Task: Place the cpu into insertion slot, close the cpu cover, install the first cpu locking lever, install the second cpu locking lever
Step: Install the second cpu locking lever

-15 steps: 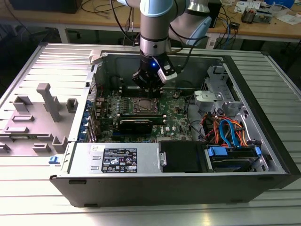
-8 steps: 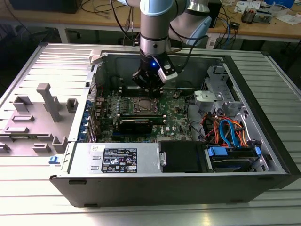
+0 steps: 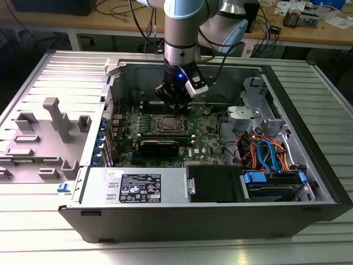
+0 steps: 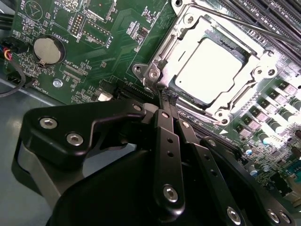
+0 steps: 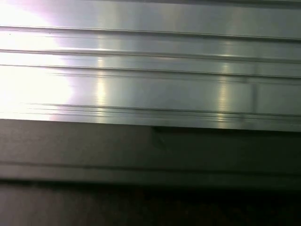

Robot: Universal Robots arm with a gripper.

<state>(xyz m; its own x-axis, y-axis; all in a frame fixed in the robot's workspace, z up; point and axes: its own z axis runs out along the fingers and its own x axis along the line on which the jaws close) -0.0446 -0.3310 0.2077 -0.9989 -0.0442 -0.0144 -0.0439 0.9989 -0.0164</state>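
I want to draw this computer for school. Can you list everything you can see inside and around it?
computer case: one, dark grey, open on the ribbed metal table.
motherboard: one, green, on the case floor.
cpu: one, silver, seated in the socket.
cpu cover: one, silver frame, down around the cpu.
coin battery: one, silver, on the board.
cables: several, orange and blue, at the exterior view's right.
parts holder: one, grey, lying at the exterior view's left.
pincer: one, black, fingers together, tip at the socket's edge.
robot arm: one, grey, above the board.

Silver-grey arm (image 3: pixel 181 33) with blue light; black pincer (image 4: pixel 164 101) studded with silver screws.
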